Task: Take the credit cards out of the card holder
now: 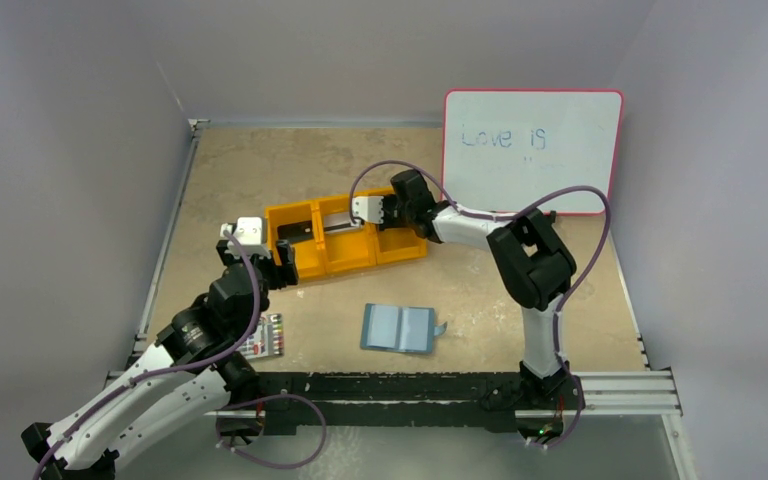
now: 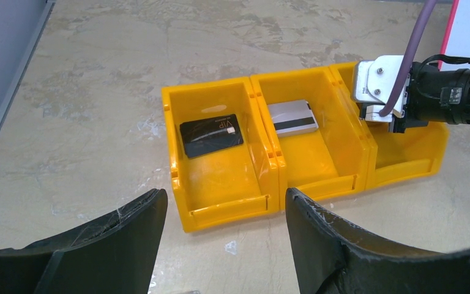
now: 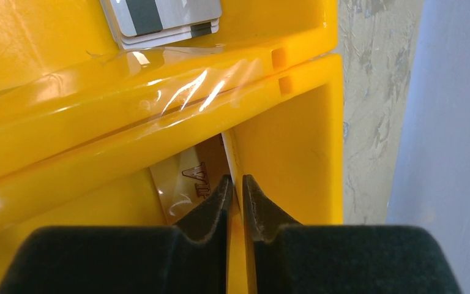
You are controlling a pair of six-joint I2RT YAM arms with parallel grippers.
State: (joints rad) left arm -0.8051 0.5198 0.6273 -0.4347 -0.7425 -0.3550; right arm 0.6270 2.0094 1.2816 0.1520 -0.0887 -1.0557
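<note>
From above, the card holder (image 1: 398, 328) lies spread open on the table (image 1: 260, 170) at lower centre, pale side up and well apart from both arms. At this size I cannot tell whether any pocket is filled. The orange bin (image 1: 332, 268) sits mid-frame, with the left gripper (image 1: 278, 250) at its left end and the right gripper (image 1: 372, 215) over its right part. A whiteboard (image 1: 532, 150) stands at upper right and a pack of markers (image 1: 263, 337) lies at lower left. In the left wrist view the left gripper's fingers (image 2: 128, 239) stand wide apart along the bottom edge, released and empty. Beyond them, of the credit cards, a black card (image 2: 211, 136) lies in the bin's left compartment and silver cards (image 2: 292, 117) in the middle one, while the right gripper reaches into the right one. In the right wrist view the right gripper's jaws stand only a slit apart, with a thin pale edge running into that slit, beside a tan card (image 3: 190, 180) low in the compartment. Whether the pads pinch a card or merely flank it I cannot tell. The likely trouble lies here, because the fingertips are hard by the divider wall. A card freed on edge could lean against the wall instead of dropping flat, or cling to a pad and ride out as the arm lifts. A scrape on the wall could also shove the bin toward the left gripper.
</note>
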